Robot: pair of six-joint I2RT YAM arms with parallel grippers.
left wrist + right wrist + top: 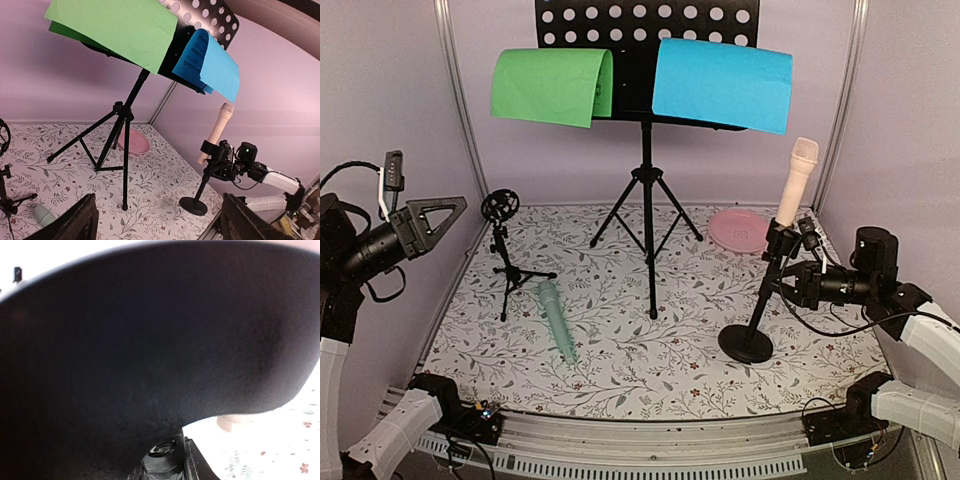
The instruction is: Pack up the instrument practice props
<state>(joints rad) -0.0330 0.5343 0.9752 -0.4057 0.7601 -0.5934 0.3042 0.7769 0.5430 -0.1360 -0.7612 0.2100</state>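
Note:
The black perforated music rack [645, 30] stands on tripod legs at the back, with a green sheet [550, 88] and a blue sheet [720, 85] draped over it. A mint microphone [557, 320] lies on the table beside a small tripod mic support [503, 250]. At the right, a pink microphone [798, 185] leans to the right in a tilted round-based support [745, 346]. My right gripper [788, 270] is shut on that support's pole just under the clip; its own view is mostly blurred black. My left gripper [445, 218] hangs high at the left, open and empty.
A round pink plate [738, 230] lies at the back right behind the pink microphone. Metal frame posts [460, 100] and purple walls close in the left, right and back. The rack's tripod legs [650, 220] spread over the table's middle.

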